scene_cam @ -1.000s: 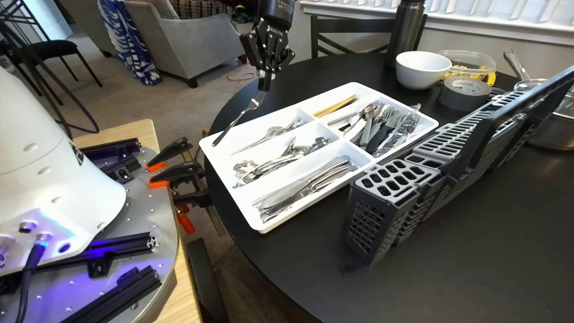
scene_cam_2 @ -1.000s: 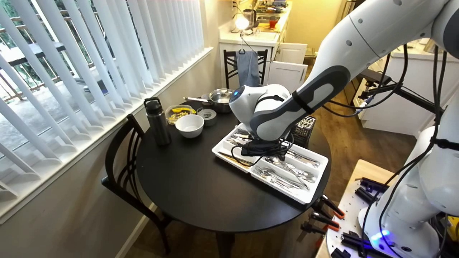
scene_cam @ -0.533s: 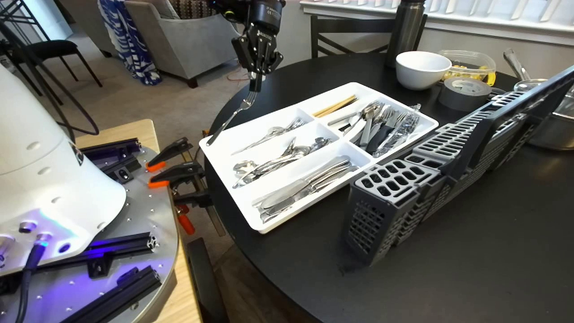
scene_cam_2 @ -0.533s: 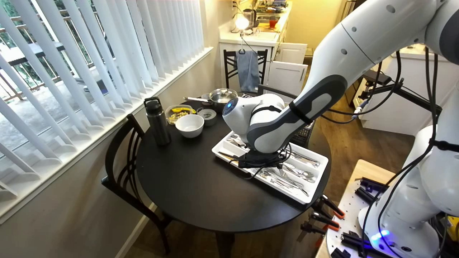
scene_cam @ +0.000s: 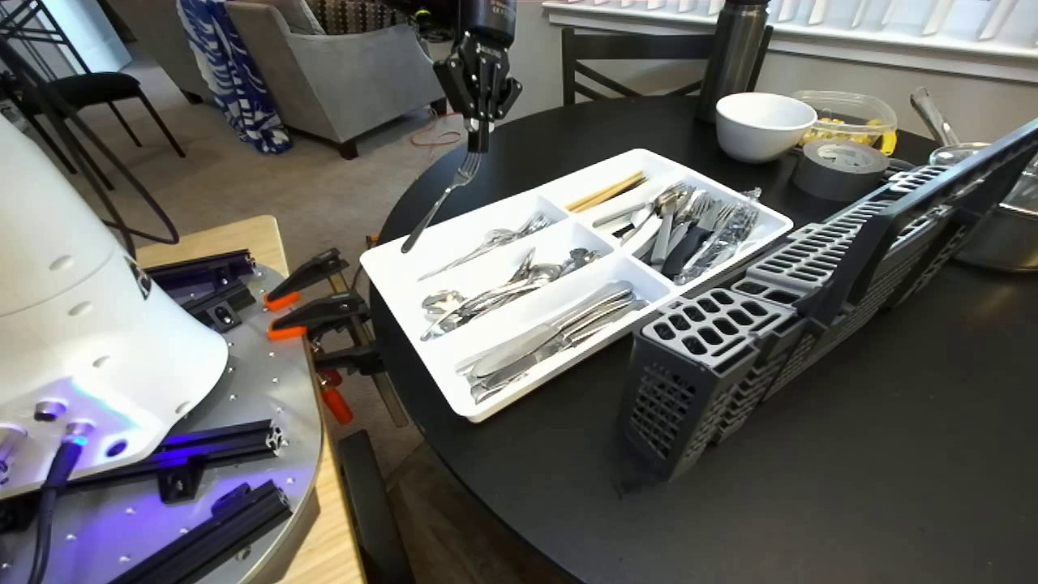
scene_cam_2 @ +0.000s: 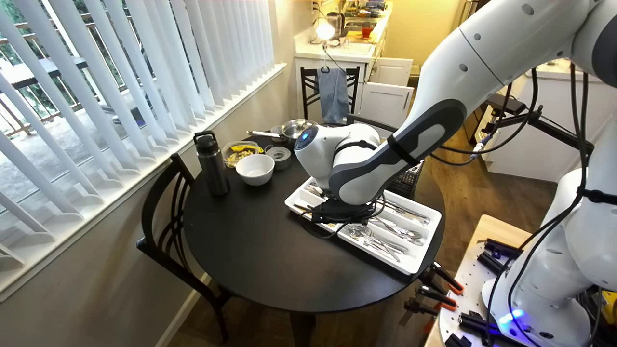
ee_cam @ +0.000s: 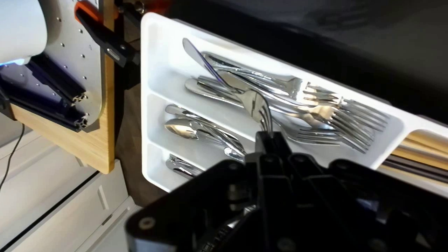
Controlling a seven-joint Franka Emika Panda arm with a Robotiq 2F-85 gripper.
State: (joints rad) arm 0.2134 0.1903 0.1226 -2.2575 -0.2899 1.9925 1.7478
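End effector (scene_cam: 478, 141) closed nearly all the way, a fork (ee_cam: 253, 101) pinched in it by the tine tips. Fork slants down, handle lowest, above the forks compartment of the white tray (ee_cam: 155, 49) on the black table (scene_cam_2: 260, 250). Loose pile of forks (ee_cam: 325, 113) lies beneath. Handle seems clear of the tray, though contact is hard to judge. Grey slotted basket (scene_cam: 705, 337) just beside.

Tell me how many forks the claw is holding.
1: the fork clamped by its tines in the claw, above the white tray; no second one shows in its grip. Other forks overlap in the tray; some may be hidden.
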